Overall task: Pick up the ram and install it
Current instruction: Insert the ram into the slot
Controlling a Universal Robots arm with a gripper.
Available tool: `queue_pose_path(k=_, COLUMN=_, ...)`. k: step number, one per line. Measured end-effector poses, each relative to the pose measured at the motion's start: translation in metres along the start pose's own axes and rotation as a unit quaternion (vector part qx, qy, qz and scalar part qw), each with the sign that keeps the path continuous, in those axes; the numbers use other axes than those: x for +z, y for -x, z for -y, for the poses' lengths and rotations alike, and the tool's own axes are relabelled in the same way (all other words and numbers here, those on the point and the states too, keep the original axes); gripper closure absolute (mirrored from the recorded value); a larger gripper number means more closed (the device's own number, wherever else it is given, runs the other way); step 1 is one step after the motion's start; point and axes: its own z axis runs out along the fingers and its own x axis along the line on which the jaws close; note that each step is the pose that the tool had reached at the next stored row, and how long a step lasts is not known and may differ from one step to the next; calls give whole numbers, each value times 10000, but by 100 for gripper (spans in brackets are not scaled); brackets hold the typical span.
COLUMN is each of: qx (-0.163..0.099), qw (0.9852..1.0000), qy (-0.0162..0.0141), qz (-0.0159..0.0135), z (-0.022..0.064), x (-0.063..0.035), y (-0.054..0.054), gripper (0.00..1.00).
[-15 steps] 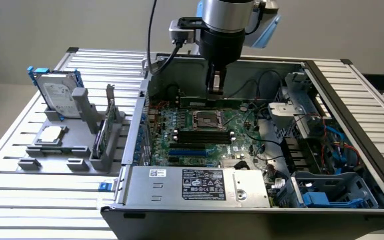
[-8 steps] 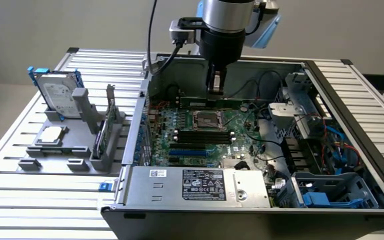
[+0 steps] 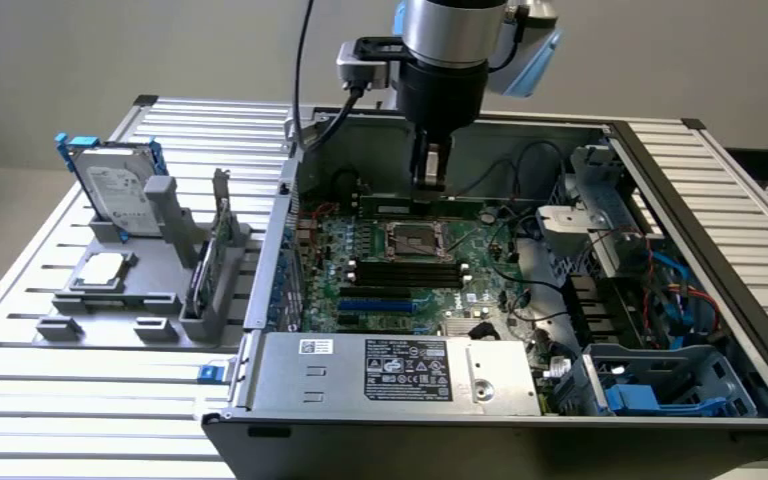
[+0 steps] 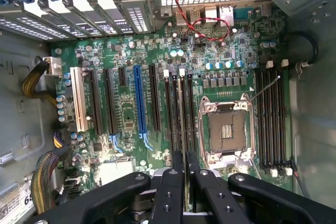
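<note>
Nearest me, the CPU socket (image 3: 411,238) sits open on the motherboard (image 3: 458,262). Just beyond the socket my gripper (image 3: 427,183) reaches down inside the case (image 3: 704,190), fingers pinched narrow on the ram (image 3: 398,206). The ram lies level on the socket's far side; I cannot tell whether it is seated.

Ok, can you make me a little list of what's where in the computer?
gripper: pointing down inside the open computer case, above the motherboard
motherboard: green, flat in the case
processor socket: silver frame, empty
memory slots: black, beside the socket
hard drive: blue frame, upright on the grey holder outside the case
processor chip: silver square, flat on that holder
</note>
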Motion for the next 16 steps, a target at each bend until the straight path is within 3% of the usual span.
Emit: queue_pose_path(k=16, qx=-2, qw=10000, qy=-1, qz=0, z=-50, x=292, y=-19, gripper=86)
